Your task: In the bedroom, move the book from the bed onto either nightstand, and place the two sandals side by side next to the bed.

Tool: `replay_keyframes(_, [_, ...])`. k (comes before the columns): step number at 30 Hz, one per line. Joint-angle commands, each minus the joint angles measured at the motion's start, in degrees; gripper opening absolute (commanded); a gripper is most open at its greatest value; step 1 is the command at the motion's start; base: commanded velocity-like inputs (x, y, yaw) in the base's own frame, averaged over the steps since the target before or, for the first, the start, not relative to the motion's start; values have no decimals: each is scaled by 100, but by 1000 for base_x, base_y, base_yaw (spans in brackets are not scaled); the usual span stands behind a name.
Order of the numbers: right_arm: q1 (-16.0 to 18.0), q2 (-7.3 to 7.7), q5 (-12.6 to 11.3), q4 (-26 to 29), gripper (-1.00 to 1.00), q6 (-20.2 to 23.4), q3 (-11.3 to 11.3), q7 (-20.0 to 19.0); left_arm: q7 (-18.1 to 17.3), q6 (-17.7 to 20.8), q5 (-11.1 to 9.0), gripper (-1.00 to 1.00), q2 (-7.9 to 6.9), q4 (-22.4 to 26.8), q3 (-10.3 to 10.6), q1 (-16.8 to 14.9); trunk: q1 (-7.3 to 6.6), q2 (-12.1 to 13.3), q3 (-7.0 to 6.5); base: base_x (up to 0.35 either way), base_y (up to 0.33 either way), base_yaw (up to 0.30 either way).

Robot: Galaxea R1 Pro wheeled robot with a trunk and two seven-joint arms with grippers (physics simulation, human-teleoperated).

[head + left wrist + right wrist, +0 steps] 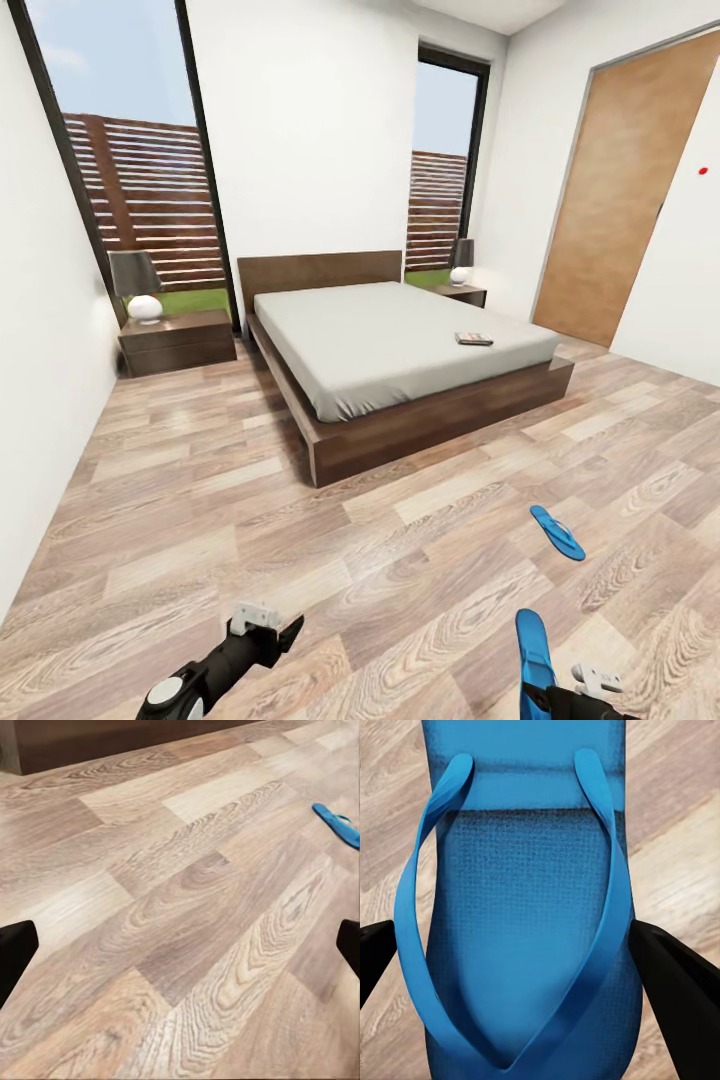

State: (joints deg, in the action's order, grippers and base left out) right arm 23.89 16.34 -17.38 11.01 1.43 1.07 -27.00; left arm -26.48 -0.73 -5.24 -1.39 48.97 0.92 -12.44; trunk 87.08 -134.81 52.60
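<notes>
Gripping one sandal [521, 945] lengthwise in right claw [521, 967]; left claw [180, 945] spread, empty; bed [400, 345] ahead.

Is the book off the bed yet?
No. The book lies flat on the bed, near its right edge.

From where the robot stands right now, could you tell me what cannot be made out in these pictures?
- Book on the bed: too small in the head view to read its cover.
- Right gripper: cut off by the head view's lower edge, its fingers there hidden; the right wrist view shows them flanking the near sandal.
- Near sandal's heel: cut off by the right wrist view's edge.
- Far nightstand: partly hidden behind the bed.
</notes>
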Motion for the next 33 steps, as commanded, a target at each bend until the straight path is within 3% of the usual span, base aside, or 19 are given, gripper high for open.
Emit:
replay_keyframes(1, [2,1,-21,-2,-100,15,7,-25,-178,1,-49,100,-3,-7,11,-3,-24,39,-13,0,0,0])
replay_keyframes(4, [2,1,-20,-2,-100,15,7,-25,-403,-1,-41,100,-2,-6,13,-4,-90,160,-67,0,0,0])
replay_keyframes(12, [3,0,-20,-2,-100,15,7,-30,-565,-6,-34,100,-2,-5,40,-4,-265,481,-211,0,0,0])
replay_keyframes(19, [4,1,-21,-2,-100,12,7,-25,-1226,-12,-31,100,-5,-7,41,-4,-375,681,-300,0,0,0])
replay_keyframes(33, [2,4,-40,-2,-100,7,7,-37,-1011,-41,-27,100,15,-10,40,-4,-375,681,-300,0,0,0])
